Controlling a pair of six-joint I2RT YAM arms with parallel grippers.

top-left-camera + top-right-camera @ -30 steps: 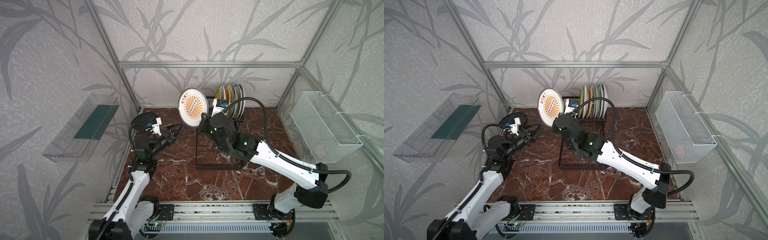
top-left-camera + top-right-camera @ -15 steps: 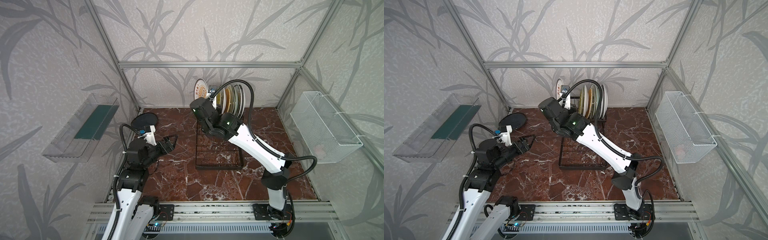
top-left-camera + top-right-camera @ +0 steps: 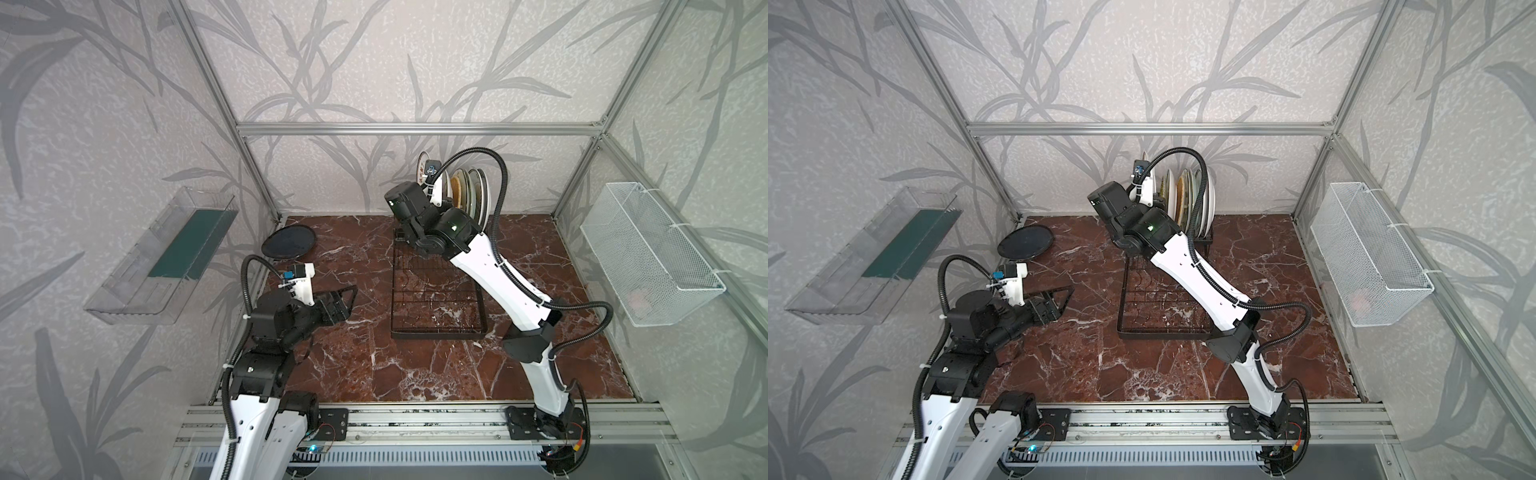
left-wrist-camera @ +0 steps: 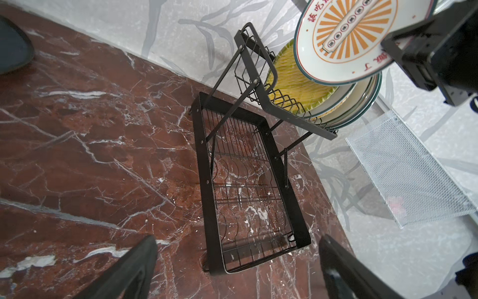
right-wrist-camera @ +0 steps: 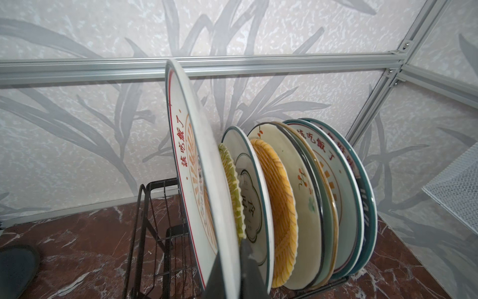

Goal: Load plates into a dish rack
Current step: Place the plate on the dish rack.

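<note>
The right jaws are shut on the rim of the sunburst plate [image 5: 196,181]. It stands on its edge, up over the raised end of the dish rack [image 4: 205,181], just beside the yellow woven plate [image 5: 232,191]. The left jaws are wide open and hold nothing. The black plate [image 3: 289,243] lies flat on the bench [image 3: 374,365].
</note>
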